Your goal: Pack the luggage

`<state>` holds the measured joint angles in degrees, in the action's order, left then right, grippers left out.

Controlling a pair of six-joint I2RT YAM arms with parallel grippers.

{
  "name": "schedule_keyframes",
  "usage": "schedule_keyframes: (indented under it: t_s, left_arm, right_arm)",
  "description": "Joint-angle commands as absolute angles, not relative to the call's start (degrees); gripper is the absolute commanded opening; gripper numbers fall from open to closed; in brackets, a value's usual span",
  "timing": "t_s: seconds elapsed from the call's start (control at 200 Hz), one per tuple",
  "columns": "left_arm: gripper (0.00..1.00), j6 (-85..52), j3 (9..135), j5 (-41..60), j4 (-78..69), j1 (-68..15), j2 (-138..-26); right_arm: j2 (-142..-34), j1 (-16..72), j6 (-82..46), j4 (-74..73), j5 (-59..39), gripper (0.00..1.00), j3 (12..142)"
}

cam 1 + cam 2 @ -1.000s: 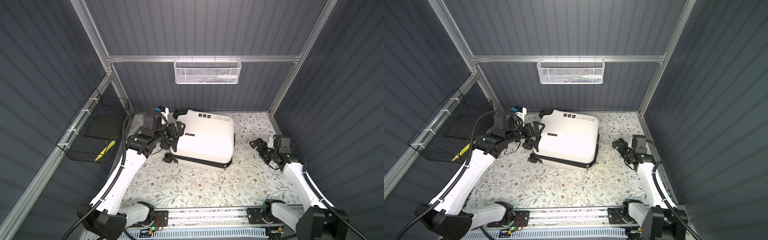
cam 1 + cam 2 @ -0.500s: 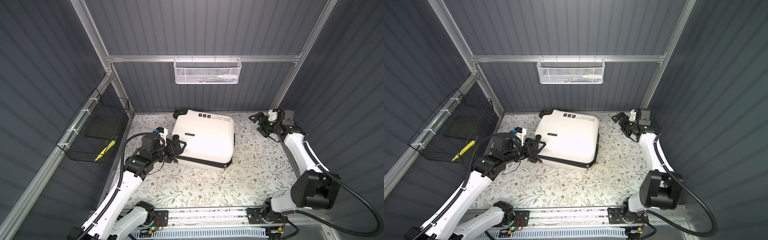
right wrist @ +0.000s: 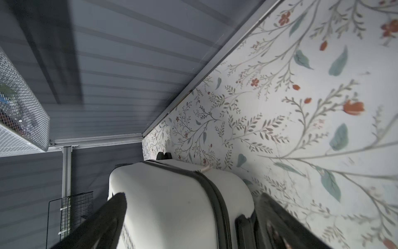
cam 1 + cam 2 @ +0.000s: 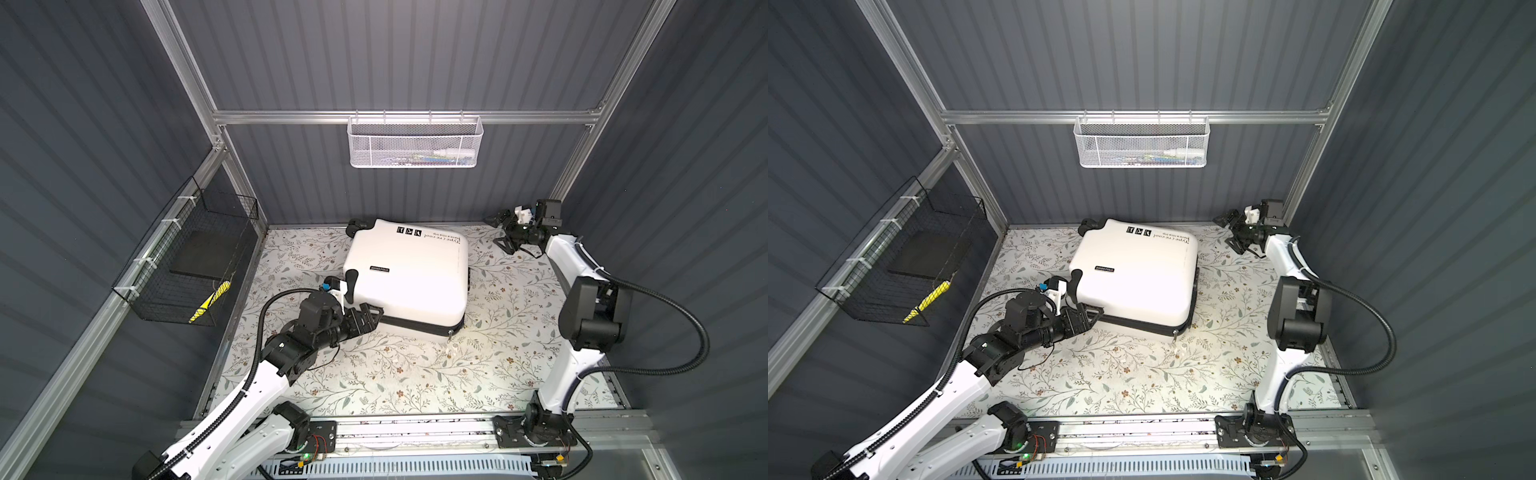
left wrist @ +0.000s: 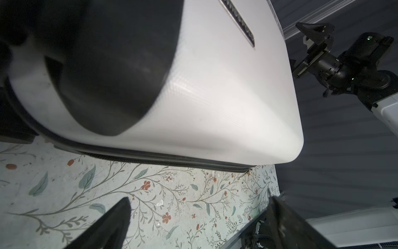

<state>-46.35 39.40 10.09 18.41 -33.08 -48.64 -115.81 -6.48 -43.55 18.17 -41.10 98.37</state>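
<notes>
White hard shell, black zip: luggage (image 4: pixel 409 278) flat on the floral surface (image 4: pixel 415 374), toward the back middle, lid closed, so no packing possible yet; probably unzipping first. Left pincer (image 4: pixel 371 312) low at the near left corner of the shell, just beside it, spread wide, gripping nothing; forearm nearly level and aimed along the zipped seam (image 5: pixel 163 160), likely to brace the case or hunt for the zip. Right pincer (image 4: pixel 501 233) raised near the back right corner, well apart from the shell, likewise spread wide and empty; elbow folded high, wrist turned toward the case.
</notes>
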Motion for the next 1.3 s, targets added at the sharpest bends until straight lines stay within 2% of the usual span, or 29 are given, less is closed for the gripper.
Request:
schedule_keyframes:
  t_s: [0.0,0.33,0.51,0.795,0.975,1.296]
  left_arm:
    - [1.00,-46.8,38.0,9.9,14.3,-33.6,-47.8]
    - [1.00,-45.3,36.9,10.2,11.9,-34.1,-48.3]
    - [1.00,-45.2,36.9,9.8,11.7,-34.1,-48.0]
    - [1.00,-46.8,35.3,6.6,13.5,-34.1,-44.2]
    - [1.00,-49.2,34.6,0.8,19.4,-34.1,-39.8]
    - [1.00,-48.3,35.1,-4.2,25.7,-34.1,-37.3]
  right_arm:
    - [-121.3,-5.0,-45.9,17.5,-45.1,0.95,104.5]
    - [-138.0,0.3,-46.3,24.5,-47.2,0.93,126.6]
    - [-142.0,1.4,-46.8,23.2,-50.7,0.90,128.4]
    - [-133.4,2.4,-44.7,13.7,-54.4,0.79,109.0]
    - [-126.2,3.8,-43.3,9.1,-54.5,0.74,96.8]
    - [-115.2,8.3,-49.9,-8.2,-53.9,0.68,73.9]
